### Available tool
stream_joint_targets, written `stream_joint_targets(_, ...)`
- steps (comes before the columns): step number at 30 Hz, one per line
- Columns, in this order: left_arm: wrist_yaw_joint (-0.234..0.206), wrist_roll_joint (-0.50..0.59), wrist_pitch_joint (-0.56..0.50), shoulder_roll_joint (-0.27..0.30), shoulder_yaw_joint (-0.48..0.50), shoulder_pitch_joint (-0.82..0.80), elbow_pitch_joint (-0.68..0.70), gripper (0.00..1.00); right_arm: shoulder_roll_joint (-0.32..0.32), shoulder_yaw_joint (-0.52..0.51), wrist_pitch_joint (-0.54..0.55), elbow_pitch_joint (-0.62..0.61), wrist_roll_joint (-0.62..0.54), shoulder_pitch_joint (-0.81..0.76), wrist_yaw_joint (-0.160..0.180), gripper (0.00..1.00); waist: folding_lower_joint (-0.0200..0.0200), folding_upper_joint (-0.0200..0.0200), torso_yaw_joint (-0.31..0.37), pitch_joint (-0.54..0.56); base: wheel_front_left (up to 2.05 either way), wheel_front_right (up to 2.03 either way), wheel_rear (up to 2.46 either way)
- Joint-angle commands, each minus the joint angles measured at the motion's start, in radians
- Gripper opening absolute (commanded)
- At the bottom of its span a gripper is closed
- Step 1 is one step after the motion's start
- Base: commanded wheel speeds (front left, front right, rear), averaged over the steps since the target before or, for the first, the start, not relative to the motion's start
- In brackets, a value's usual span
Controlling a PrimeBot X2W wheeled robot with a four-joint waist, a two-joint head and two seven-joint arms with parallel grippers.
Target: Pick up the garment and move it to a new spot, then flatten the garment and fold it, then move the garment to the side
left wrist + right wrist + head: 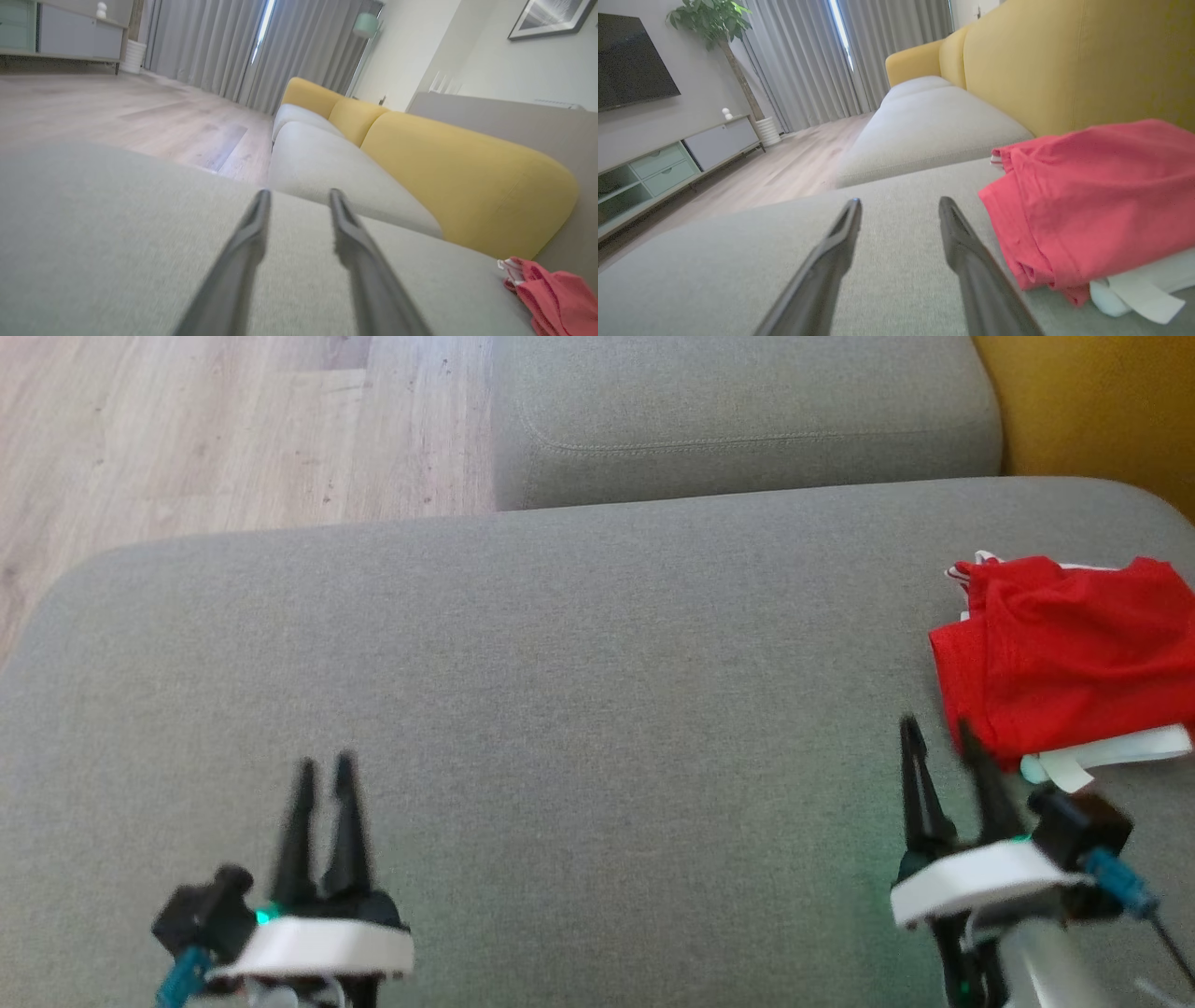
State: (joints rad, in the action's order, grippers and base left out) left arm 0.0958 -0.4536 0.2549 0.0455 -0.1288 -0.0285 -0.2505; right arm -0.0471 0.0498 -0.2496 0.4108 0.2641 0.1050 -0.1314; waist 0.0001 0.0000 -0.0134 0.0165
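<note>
Item: garment (1064,653), red cloth with white trim (1111,751) showing along its near edge.
Location: right end of the grey seat cushion (560,663), close to the yellow backrest (1064,60).
Condition: a compact stack of layers, roughly rectangular, with uneven edges. I read it as folded, but I cannot tell how neatly.
Left gripper (325,763): low over the cushion on my left, well apart from the garment. Its fingers are parted with nothing between them.
Right gripper (936,728): just beside the garment's near left corner, fingers parted and holding nothing. I cannot tell whether the nearer finger brushes the cloth.
Handling: I judge it light, soft and limp. It should sag from any single hold, and the layers will likely slide on one another.
Where to hold: I would pinch through the whole stack at the near left corner and at a second corner, one arm on each.
Risk: taking only the top layer would likely pull the bundle open, and the loose white trim could drag.
</note>
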Motion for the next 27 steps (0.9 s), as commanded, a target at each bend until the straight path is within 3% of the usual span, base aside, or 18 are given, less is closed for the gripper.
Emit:
stream_joint_targets(1, 0.000, -0.001, -0.001, 0.000, 0.000, 0.002, -0.008, 0.00, 0.000, 0.000, 0.001, 0.007, 0.002, -0.002, 0.000, 0.00, 0.0000, 0.0000, 0.000, 0.000, 0.00, 0.00, 0.00)
stream_joint_targets(27, 0.007, -0.218, -0.070, 0.000, 0.045, 0.000, -0.028, 0.00, 0.000, -0.029, 0.069, -0.003, 0.253, -0.016, 0.000, 0.00, 0.0000, 0.0000, 0.003, -0.004, 0.00, 0.00, 0.00)
